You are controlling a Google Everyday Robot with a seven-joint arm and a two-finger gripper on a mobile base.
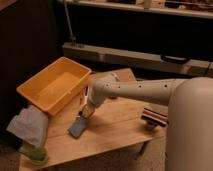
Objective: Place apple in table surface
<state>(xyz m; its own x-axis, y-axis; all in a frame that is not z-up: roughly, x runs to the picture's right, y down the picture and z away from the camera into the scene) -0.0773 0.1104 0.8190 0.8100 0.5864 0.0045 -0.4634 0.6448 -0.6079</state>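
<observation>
No readable text, seemingly, anywhere.

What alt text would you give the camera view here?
The robot's white arm reaches left over a tan wooden table surface, its gripper low just above a grey-blue pad, beside a yellow bin. No apple is visible.

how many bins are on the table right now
1: the yellow bin sits at the table surface's far left corner. The gripper hangs beside it, above the grey-blue pad.
</observation>
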